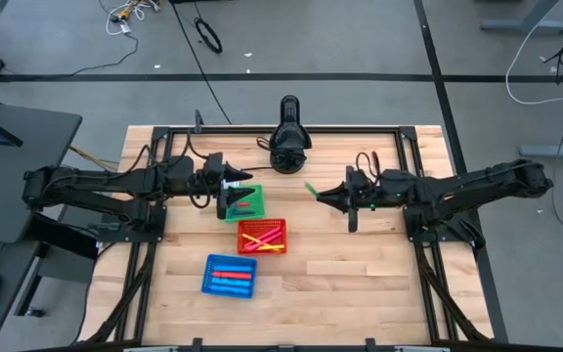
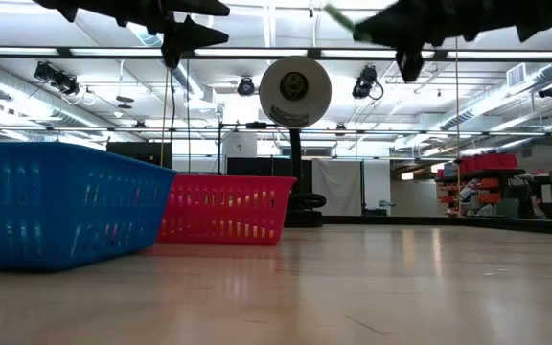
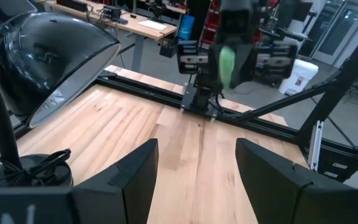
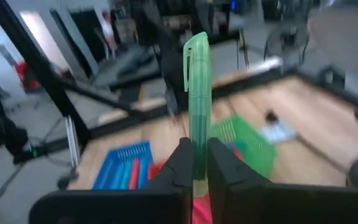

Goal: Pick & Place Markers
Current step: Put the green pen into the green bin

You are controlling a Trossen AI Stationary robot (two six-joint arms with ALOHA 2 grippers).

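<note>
1. The right gripper (image 4: 194,163) pinches a green marker (image 4: 197,93) in its jaws, high above the table (image 1: 360,284).
2. The left gripper (image 3: 196,163) hovers over the green basket (image 1: 251,192), jaws spread.
3. Advice: carry the marker to the left gripper, let that close on it, then release.

Bare counter (image 1: 360,284) lies open between the two arms and toward the near edge, while the lamp (image 1: 288,147) blocks the far middle, the three baskets (image 1: 260,236) crowd the left centre, and the left pincer (image 1: 231,186) hangs over the green basket (image 1: 244,202).
</note>
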